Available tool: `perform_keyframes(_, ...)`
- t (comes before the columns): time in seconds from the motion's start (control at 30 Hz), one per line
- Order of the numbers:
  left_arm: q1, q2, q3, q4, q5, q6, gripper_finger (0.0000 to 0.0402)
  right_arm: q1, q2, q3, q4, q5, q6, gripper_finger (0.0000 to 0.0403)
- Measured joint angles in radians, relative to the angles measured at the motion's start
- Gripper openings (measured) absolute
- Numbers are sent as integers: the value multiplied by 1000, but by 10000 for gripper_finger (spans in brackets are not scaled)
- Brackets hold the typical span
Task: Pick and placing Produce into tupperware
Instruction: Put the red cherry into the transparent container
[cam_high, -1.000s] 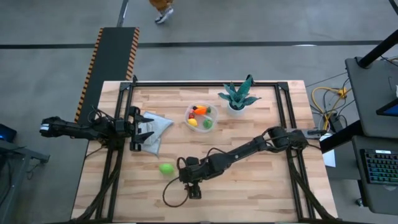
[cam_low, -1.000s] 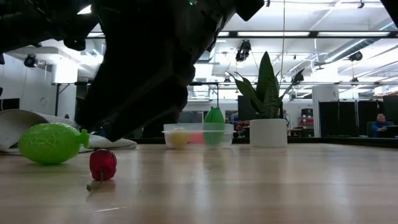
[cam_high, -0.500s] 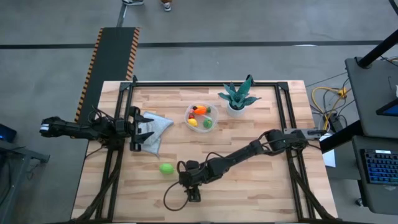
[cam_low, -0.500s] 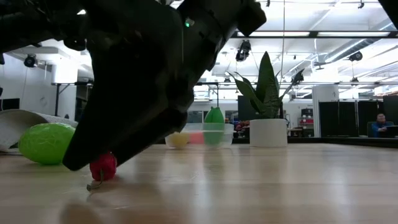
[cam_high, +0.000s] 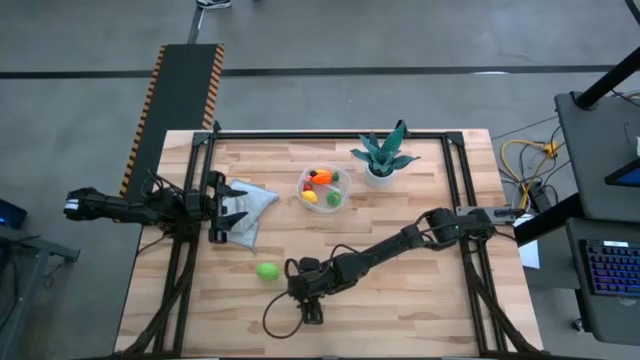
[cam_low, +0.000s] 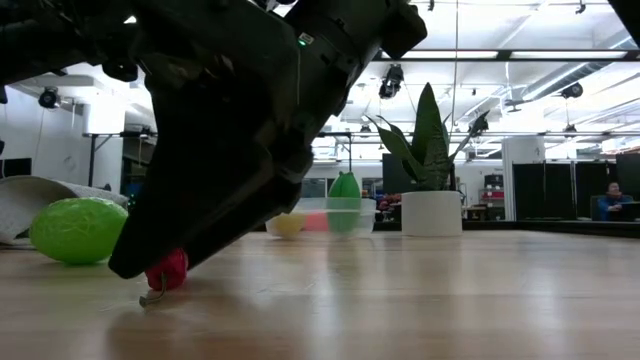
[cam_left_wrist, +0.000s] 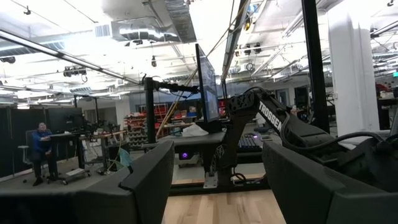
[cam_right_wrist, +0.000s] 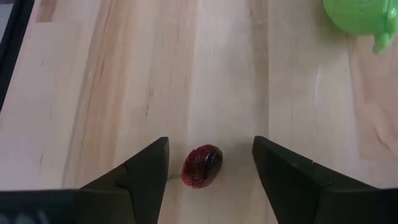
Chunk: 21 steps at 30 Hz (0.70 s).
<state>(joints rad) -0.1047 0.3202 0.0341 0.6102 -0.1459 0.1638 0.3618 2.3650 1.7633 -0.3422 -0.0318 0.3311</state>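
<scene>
A small red strawberry (cam_right_wrist: 202, 166) lies on the wood near the table's near edge, with my right gripper (cam_right_wrist: 210, 147) open and lowered over it, one finger on either side and a gap at each. In the low view a dark finger partly covers the strawberry (cam_low: 168, 270). In the high view my right gripper (cam_high: 300, 292) hides it. A green lime (cam_high: 267, 270) rests on the table just left of that gripper. The clear bowl (cam_high: 325, 187) at table centre holds orange, yellow, red and green produce. My left gripper (cam_left_wrist: 217, 180) waits open over the cloth at the left edge.
A teal spiky plant in a white pot (cam_high: 382, 157) stands right of the bowl. A pale cloth (cam_high: 245, 210) lies under my left gripper (cam_high: 232, 208). A black cable loop (cam_high: 278, 320) trails toward the near edge. Bare wood stretches right of the right arm.
My right gripper has come down from above the strawberry to table height, shifting slightly toward the near edge, so its open fingers now bracket the fruit. The descent happened mostly in the first half second. The strawberry and lime have stayed where they were.
</scene>
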Motion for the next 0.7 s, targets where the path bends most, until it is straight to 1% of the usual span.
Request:
perform_keyframes(0.5,0,0,0,0,0,0,231,1,-2,-1,-25,-8,-2,225)
perform_keyframes(0.6,0,0,0,0,0,0,231,2,-2,-1,-36,-17,-2,218)
perform_keyframes(0.7,0,0,0,0,0,0,231,2,-2,-1,-45,-16,-1,201)
